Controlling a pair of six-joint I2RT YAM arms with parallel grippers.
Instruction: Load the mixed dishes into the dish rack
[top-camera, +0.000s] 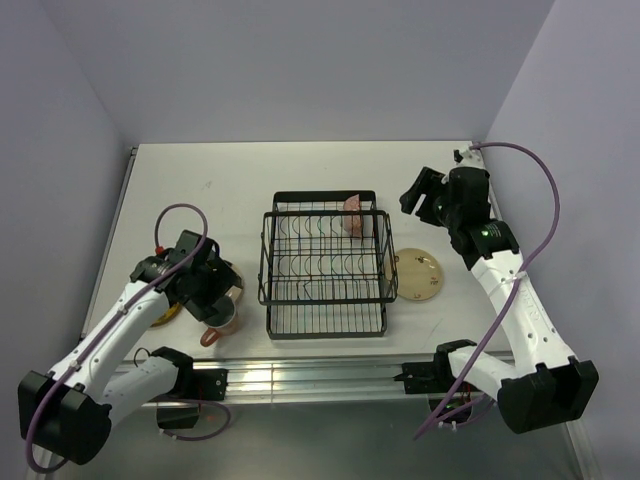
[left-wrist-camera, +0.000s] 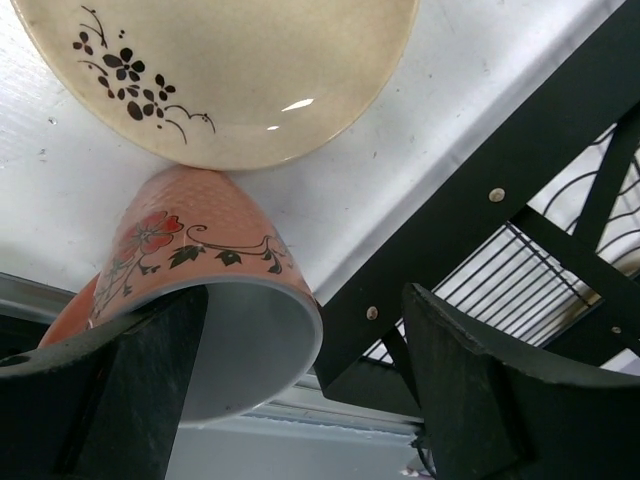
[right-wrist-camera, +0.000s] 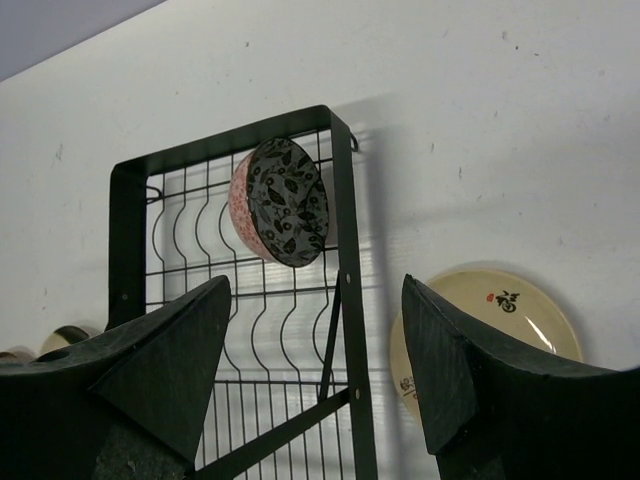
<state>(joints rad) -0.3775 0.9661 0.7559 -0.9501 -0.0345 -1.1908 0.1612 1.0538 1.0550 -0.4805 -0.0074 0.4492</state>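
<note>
The black wire dish rack (top-camera: 325, 265) stands mid-table. A small bowl (top-camera: 352, 213), pink outside and grey-patterned inside (right-wrist-camera: 280, 200), leans on edge in its far right corner. Left of the rack stands a pinkish flowered mug (left-wrist-camera: 190, 250) with a brown handle (top-camera: 210, 337), touching a yellow patterned plate (left-wrist-camera: 220, 70). My left gripper (left-wrist-camera: 305, 300) hangs open over the mug; its rim lies between the jaws, with one finger (left-wrist-camera: 110, 400) across its mouth. One cream plate lies right of the rack (top-camera: 418, 275). My right gripper (right-wrist-camera: 315, 290) is open and empty above the rack's right side (right-wrist-camera: 345, 300).
A metal rail (top-camera: 320, 380) runs along the table's near edge between the arm bases. Pale walls close in the white table (top-camera: 250, 180) at the back and both sides. The rack's frame (left-wrist-camera: 480, 200) stands just right of the mug.
</note>
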